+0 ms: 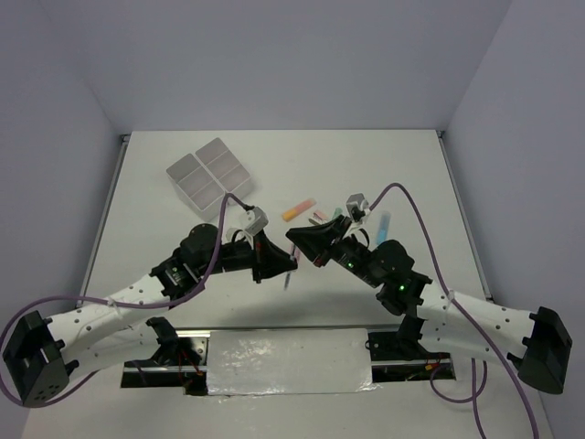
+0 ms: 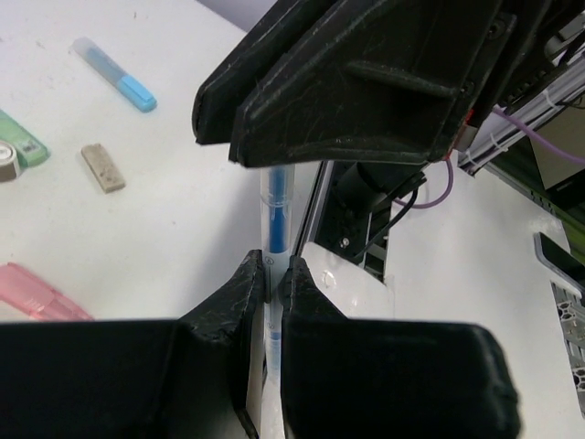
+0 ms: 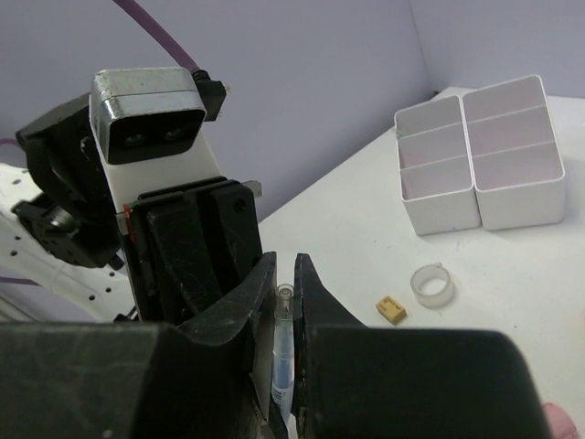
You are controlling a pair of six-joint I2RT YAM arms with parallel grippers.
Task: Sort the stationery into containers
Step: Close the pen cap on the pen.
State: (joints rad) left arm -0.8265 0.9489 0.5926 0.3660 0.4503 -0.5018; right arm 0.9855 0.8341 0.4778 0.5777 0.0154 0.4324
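1. Left pincer: shut hard on a thin blue pen, pads touching both sides of the barrel, no gap to see.
2. Right pincer: tip to tip with the left one, fingers flanking the same pen very closely; impossible to tell whether pressing it or standing just clear of it.
3. Pen off the table, bridging the two pincers: crosswise through the left fingertips and in between the right fingers, long axis across both sets of fingers.
4. Looks: slim barrel, blue inside a clear shell, clear end just at the right fingertips; probably smooth, so apt to swivel when pinched at a single spot.
5. White compartment block: ahead and to the right of the right pincer, well apart, beyond a clear tape ring and a small tan eraser; in the top view on the left arm's side, so nearer the left pincer.
6. Probably a hand-over or a regrip; hinges on one pincer gripping firmly before the other lets go, otherwise a dropped pen.
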